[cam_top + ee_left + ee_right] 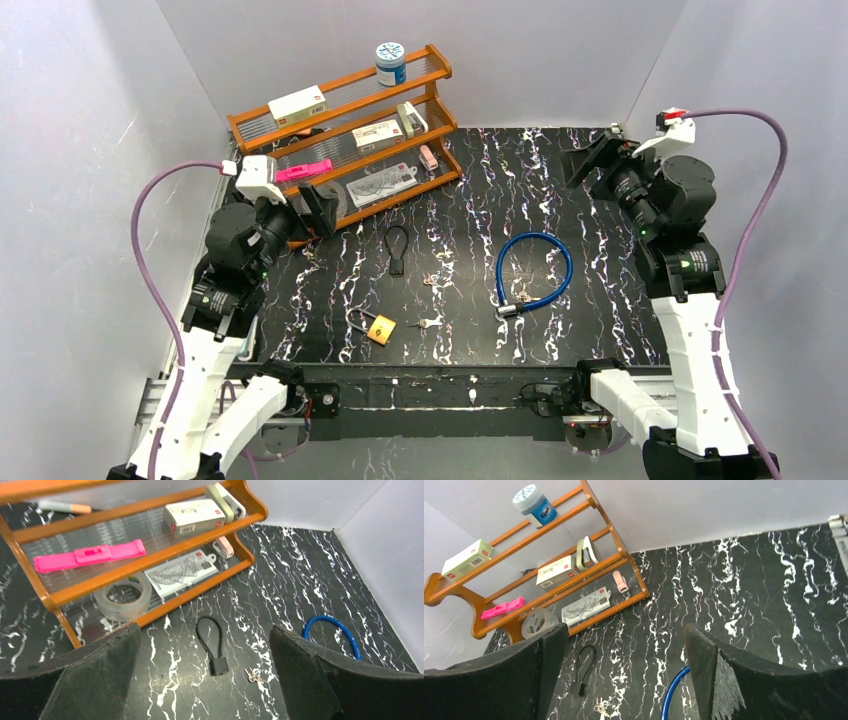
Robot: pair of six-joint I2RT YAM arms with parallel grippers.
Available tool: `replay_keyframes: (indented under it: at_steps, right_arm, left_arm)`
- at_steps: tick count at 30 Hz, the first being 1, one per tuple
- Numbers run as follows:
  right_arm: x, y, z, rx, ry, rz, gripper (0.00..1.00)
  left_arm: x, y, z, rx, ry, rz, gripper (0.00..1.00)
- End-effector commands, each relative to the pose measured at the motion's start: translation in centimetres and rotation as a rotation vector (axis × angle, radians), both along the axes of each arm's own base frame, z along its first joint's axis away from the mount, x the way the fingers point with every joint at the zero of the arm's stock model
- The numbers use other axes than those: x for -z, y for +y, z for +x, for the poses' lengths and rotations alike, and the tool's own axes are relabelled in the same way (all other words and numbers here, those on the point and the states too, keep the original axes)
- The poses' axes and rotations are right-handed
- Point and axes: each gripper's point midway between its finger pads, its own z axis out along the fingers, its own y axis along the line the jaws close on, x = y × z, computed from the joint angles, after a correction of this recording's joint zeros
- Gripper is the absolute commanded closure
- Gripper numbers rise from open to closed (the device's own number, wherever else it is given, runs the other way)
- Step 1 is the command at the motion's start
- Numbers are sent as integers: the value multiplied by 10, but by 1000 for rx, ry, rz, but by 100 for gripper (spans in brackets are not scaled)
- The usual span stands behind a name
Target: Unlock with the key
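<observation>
Brass padlock (381,329) presumed target. Small key (428,323) lies just right of padlock, not touching. Left gripper (204,630) and right gripper (624,630) splayed wide, empty, raised well behind padlock. Advise: steady padlock body, pinch key bow squarely, align with keyway before inserting.

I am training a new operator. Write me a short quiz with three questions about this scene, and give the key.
1. True or false: the left claw is shut on a key.
2. Multiple choice: seen from the robot, the blue cable lock lies on which half of the table? A) left B) right
3. Fill in: the roll of tape lies on the ___ shelf of the wooden rack.
Key: 1 false, the claw is open and holds nothing; 2 B; 3 bottom.
</observation>
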Motion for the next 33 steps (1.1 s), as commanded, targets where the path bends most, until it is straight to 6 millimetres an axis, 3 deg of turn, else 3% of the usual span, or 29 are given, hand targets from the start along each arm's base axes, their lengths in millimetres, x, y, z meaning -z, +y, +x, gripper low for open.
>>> replay_keyframes:
  at_steps: [1,8,14,22,29,33]
  right_arm:
    - [16,-6,2,53,48,62,5]
    - [74,15,4,-66,268,34,6]
    - [139,51,-7,-280,479,32,17]
    - [224,127,-28,-335,697,-39,20]
    - [288,176,-43,-380,849,-208,41]
    - [315,199,-48,-381,878,-319,46]
  left_arm:
    - [5,-12,-3,40,0,-87,2]
    - [42,-15,9,-9,90,-160,2]
    - [84,-5,15,-112,182,-201,2]
    - [122,-20,4,-42,268,-240,4]
    - [142,-29,-12,25,338,-227,4]
    - [151,-33,-17,43,375,-240,5]
